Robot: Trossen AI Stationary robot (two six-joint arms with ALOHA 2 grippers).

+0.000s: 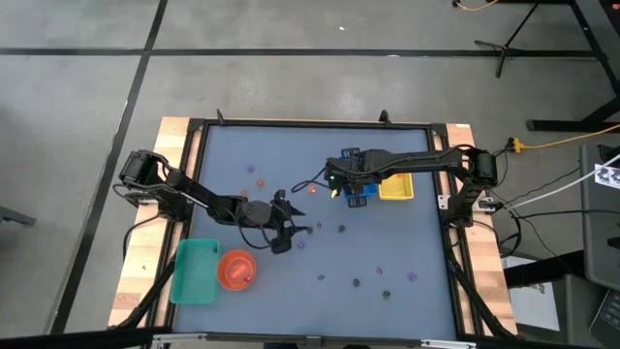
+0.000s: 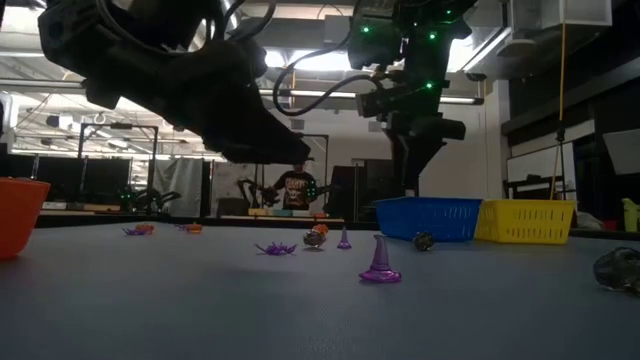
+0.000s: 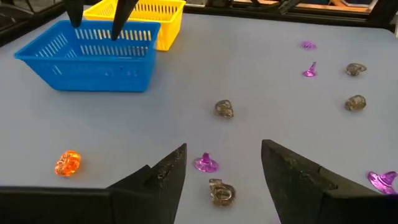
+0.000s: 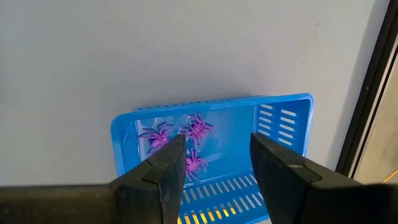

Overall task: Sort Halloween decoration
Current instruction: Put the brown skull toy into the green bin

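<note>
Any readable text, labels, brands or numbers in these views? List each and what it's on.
None readable.
Blue tray, yellow tray, green tray, orange bowl: no print visible.
White tag at the high view's right edge: dark marks, too small to read.
Person's shirt in the low view: bright design, too blurred to read.

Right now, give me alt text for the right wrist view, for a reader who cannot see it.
The right hand, fingers open and empty, hovers over a blue basket on a grey table. Three purple spiders lie inside the basket, and a sliver of yellow basket shows beyond it.
</note>
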